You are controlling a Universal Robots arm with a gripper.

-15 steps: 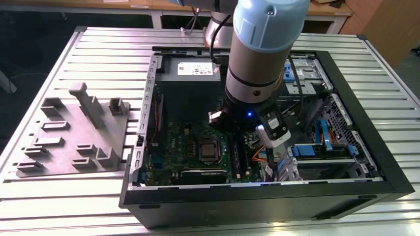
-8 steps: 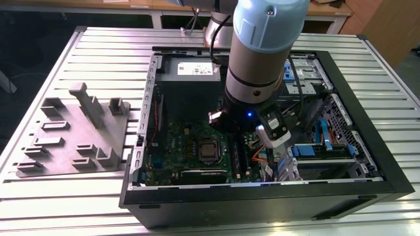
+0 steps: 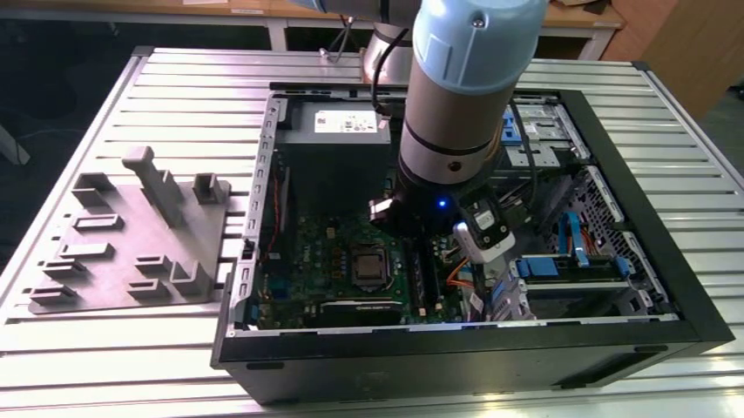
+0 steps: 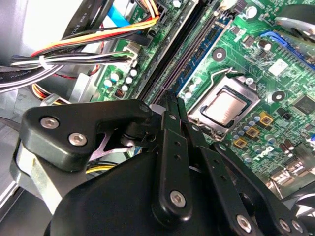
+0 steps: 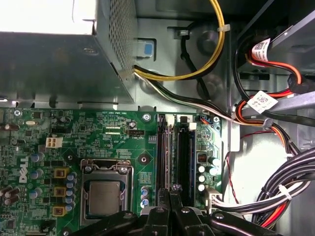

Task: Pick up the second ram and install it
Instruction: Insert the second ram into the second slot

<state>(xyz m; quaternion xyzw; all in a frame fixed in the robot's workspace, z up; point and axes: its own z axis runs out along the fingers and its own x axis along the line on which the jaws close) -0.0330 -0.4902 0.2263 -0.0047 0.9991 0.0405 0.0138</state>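
We're right on the claw point(image 4: 171, 101): in both wrist views its black fingers are pressed together with no gap to be seen, tips low over the memory slots point(image 5: 170, 192). The second ram point(image 4: 206, 46) reads as the thin blue-green strip standing edge-on in a slot. It runs straight away from the fingertips, its near end right at them. Whether the tips nip that edge or only meet above it, we cannot tell.

Just beside it lies an open black slot point(image 5: 184, 152), and past that a tight margin of motherboard point(image 5: 118, 128) before the metal wall. On that side a bundle of cables point(image 5: 290, 182) crowds close, black, red and orange. On the other side the processor socket point(image 5: 105, 194) sits near the slots, with low, flat board around it.

Beyond the slots' far ends, yellow and black wires loop across. The grey power supply point(image 5: 54, 69) ends in a sharp corner, well apart from the claw.

In the exterior view, the arm point(image 3: 465, 96) drops inside the open case point(image 3: 442, 357), the walls standing clear all round it. Blue-tabbed drive bays press in on the exterior view's right. Farther out, the slatted counter point(image 3: 174, 96) carries a grey fixture tray point(image 3: 128, 252) on the exterior view's left.
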